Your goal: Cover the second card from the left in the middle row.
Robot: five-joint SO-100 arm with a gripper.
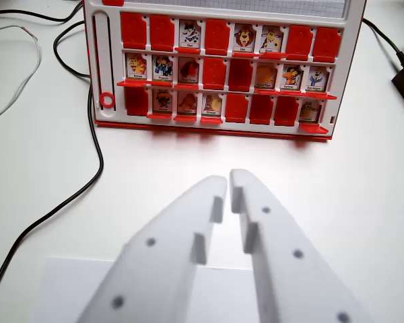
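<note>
White, matte, wedge-shaped gripper [229, 180] — tips nearly together, holding nothing — glossy red plastic card board [215, 67] well ahead, middle-row second card [163, 68] uncovered.

White table [40, 175] with red game board [215, 67], black cables [87, 175]

- Game board [219, 128]: red frame, red flaps, cartoon picture cards on white.
- Gripper [229, 180]: plain white, dotted with small dark holes.
- Desk [40, 175]: white.
- Cable [94, 155]: black, near the desk's left edge.
</note>
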